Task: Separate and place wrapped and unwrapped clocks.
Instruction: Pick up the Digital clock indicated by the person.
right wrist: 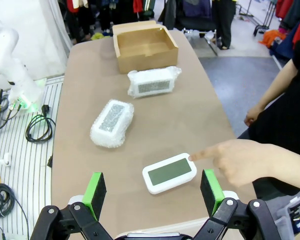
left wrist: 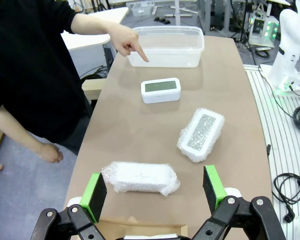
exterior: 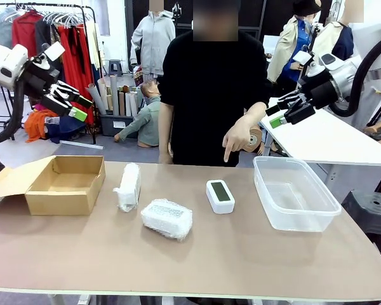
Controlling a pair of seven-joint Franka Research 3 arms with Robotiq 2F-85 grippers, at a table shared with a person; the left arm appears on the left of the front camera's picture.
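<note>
Clocks, three in all, lie in a loose row on the brown table point(exterior: 241, 260) between my arms. One is a bare white rectangular digital clock with a grey-green screen point(exterior: 220, 196), one a white bubble-wrapped block lying flat point(exterior: 167, 218), and one a second white bubble-wrapped block standing on edge point(exterior: 128, 187).

I hold both arms raised. My left gripper point(exterior: 81, 107) is high at the end with the open brown cardboard box point(exterior: 57, 202), and my right gripper point(exterior: 273, 115) is high near the clear plastic tub point(exterior: 286, 219). Both sets of jaws stand wide apart, holding nothing. The person's hand point(exterior: 236, 136) points one finger down toward the bare clock.

My left wrist view adds the person's other hand point(left wrist: 51, 153), hanging beside the table edge. My right wrist view looks down the table, with the box at the far end. All three clocks sit on the table outside both containers.
</note>
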